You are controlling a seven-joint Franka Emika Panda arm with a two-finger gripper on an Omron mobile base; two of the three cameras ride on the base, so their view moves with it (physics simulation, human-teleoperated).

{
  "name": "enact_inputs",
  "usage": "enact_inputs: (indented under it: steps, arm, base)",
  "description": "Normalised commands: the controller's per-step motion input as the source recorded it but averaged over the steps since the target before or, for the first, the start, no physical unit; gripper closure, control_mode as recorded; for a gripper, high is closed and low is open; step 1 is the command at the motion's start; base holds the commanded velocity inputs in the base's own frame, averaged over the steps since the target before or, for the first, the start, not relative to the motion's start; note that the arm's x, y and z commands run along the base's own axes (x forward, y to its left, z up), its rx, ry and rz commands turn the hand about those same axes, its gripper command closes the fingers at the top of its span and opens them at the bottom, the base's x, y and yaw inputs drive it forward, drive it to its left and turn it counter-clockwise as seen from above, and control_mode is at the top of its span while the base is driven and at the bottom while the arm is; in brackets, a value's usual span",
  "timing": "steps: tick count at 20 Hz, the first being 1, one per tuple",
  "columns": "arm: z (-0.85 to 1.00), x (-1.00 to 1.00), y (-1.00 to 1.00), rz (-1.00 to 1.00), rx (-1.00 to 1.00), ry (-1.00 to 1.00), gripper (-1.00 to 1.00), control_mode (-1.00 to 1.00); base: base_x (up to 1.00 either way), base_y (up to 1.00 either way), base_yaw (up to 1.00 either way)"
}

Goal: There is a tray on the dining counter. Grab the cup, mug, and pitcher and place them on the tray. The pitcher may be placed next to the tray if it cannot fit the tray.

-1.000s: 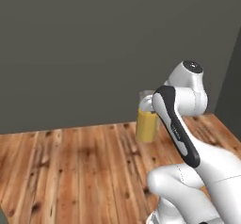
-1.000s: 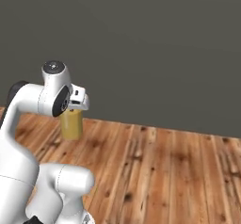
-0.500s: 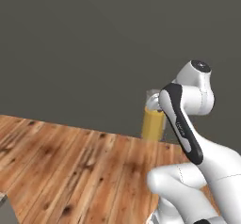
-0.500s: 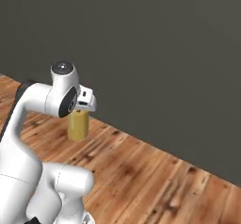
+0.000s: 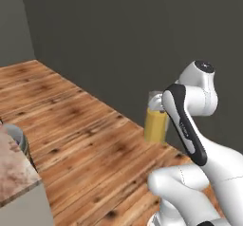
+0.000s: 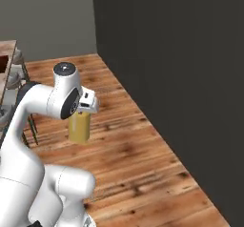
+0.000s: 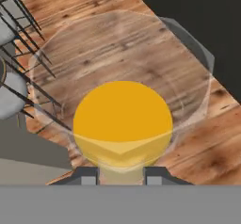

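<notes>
The pitcher, clear glass with yellow-orange liquid, hangs upright in the air over the wooden floor. My gripper is shut on its handle. In the hand view I look down into the pitcher, and the gripper clamps its handle between both tips. From the right base the pitcher hangs just below the hand. A corner of a marbled beige stone counter sits at the lower left. Part of the dark tray shows on the counter at the far left edge from the right base; the cup and mug are out of view.
A dark wall runs close along the right side of the wooden floor. Grey stools with thin dark legs stand by the counter edge at the far left; one stool is beside the counter corner.
The whole picture has swung as the base turned: the wall now recedes at an angle, and the counter corner and stools have come into view. The pitcher stays held in the gripper.
</notes>
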Motion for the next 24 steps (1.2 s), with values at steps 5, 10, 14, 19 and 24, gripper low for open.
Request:
enact_inputs:
  steps: [5,10,14,19,24]
  arm:
    - [0.00,0.00,0.00,0.00,0.00,0.00,1.00,1.00]
    - [0.00,0.00,0.00,0.00,0.00,0.00,1.00,1.00]
    - [0.00,0.00,0.00,0.00,0.00,0.00,1.00,1.00]
    - [0.00,0.00,0.00,0.00,0.00,0.00,1.00,1.00]
    - [0.00,0.00,0.00,0.00,0.00,0.00,1.00,1.00]
  base:
    - [0.84,-0.29,0.89]
    - [0.89,-0.67,0.70]
    - [0.71,-1.00,0.56]
    - [0.63,-1.00,0.54]
    - [0.86,-0.93,0.53]
